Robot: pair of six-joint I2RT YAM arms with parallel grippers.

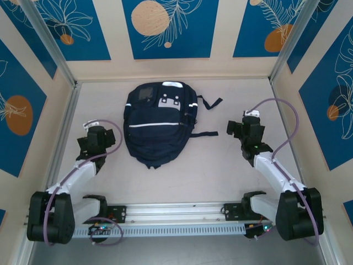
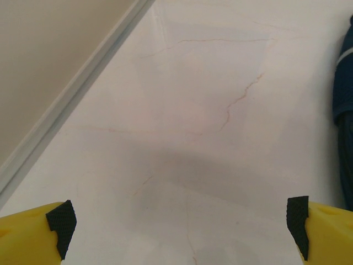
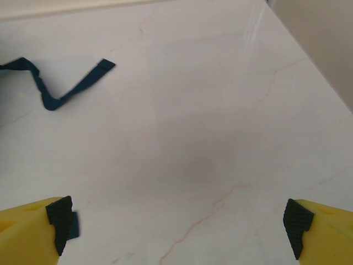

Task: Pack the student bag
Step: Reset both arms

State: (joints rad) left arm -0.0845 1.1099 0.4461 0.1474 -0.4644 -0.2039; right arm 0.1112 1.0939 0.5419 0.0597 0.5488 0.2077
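Since the student bag (image 1: 157, 127) lies flat in the middle of the table (image 1: 215, 176), long axis running near-to-far with the grey patch at the far end, you have it between both arms. Left claw (image 1: 106, 136) sits just beside its left flank, so it is the nearer one, with the bag to its right. Right claw (image 1: 236, 128) stands further off, bag to its left, a loose webbing strap (image 3: 66, 94) ahead of it. Both claws spread apart, holding nothing. Soft navy fabric, white stripes; table smooth, marble-veined.
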